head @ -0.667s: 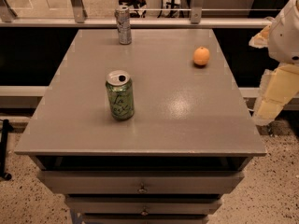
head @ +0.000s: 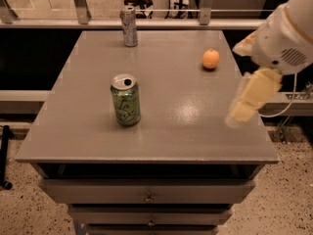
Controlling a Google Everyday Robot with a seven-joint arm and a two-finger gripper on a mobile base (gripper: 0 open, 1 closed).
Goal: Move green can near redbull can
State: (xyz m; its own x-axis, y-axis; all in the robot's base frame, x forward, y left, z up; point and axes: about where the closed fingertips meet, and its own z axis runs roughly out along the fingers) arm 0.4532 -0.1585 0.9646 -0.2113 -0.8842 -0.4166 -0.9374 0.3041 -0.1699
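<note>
Find the green can (head: 125,101) upright on the table (head: 73,121). Note the gripper (head: 238,115) well to the right of the green can, open and empty. Approach level from that side, clasp at mid-height, lift slightly, carry straight back to the redbull can (head: 129,26), well behind the green can, avoiding the orange (head: 211,58) back-right, and set down just beside

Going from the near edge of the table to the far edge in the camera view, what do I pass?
green can → orange → redbull can. The gripper hangs in the air over the right edge of the table, so it is left out of the order.
</note>
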